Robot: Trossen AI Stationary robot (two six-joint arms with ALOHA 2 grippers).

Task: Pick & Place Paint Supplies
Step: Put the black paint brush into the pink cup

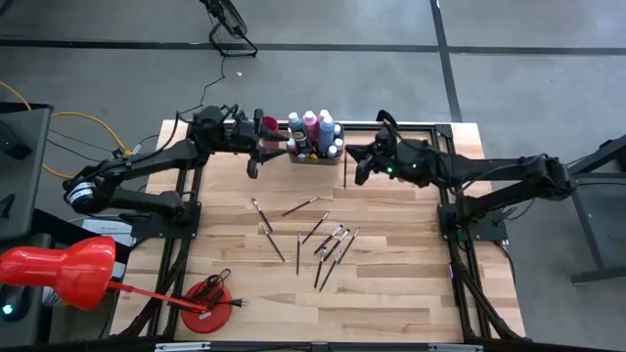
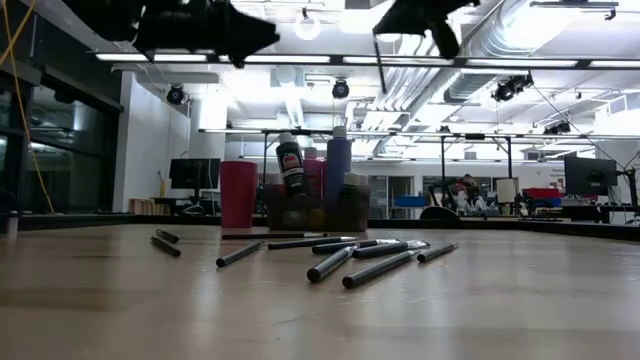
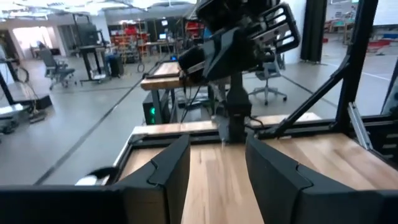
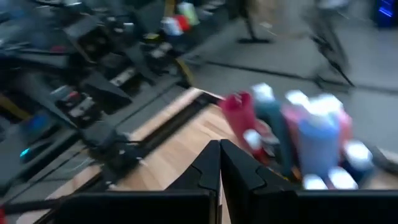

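In the low view both arms are cut off by the top edge of the frame, so only dark silhouettes show at upper left and upper centre, and the tray holding the paint bottles (image 2: 338, 165) is a dim shape whose contents low down cannot be made out. In the right wrist view the bottles (image 4: 308, 134) at centre right and the pink cup (image 4: 239, 112) are smeared with blur, labels unreadable. In the high view the paintbrushes (image 1: 318, 240) at mid-frame are too thin to show their bristles, and the red object (image 1: 54, 272) at lower left is cut by the left edge.
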